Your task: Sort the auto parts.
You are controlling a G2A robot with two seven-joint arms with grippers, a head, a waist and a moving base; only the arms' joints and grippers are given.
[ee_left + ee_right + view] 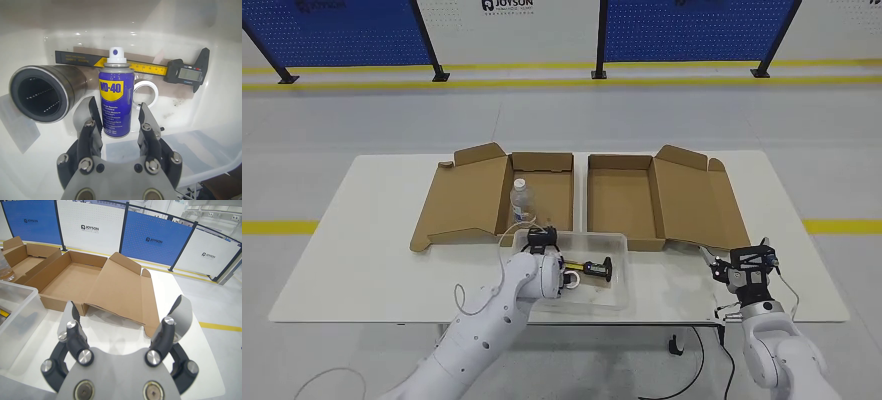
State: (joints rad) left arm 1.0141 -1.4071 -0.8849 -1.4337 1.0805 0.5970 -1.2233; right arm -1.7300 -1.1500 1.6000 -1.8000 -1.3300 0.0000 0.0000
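Note:
In the left wrist view a blue and yellow spray can (115, 98) lies on its side inside a clear plastic bin (208, 151). My left gripper (117, 103) is open low in the bin, one finger on each side of the can, with a small gap on one side. Beside the can lie a dark steel bearing sleeve (45, 92), a white ring (146, 92) and a black and yellow digital caliper (181, 73). My right gripper (126, 300) hangs open with nothing in it over the table's front right part (738, 255). From above, the left gripper (543, 240) sits in the bin (617, 240).
Two open cardboard boxes lie behind the bin, one on the left (542, 195) and one on the right (620, 205), their lids folded outward. A clear plastic bottle (520, 200) stands in the left box. The table's front edge runs just below the bin.

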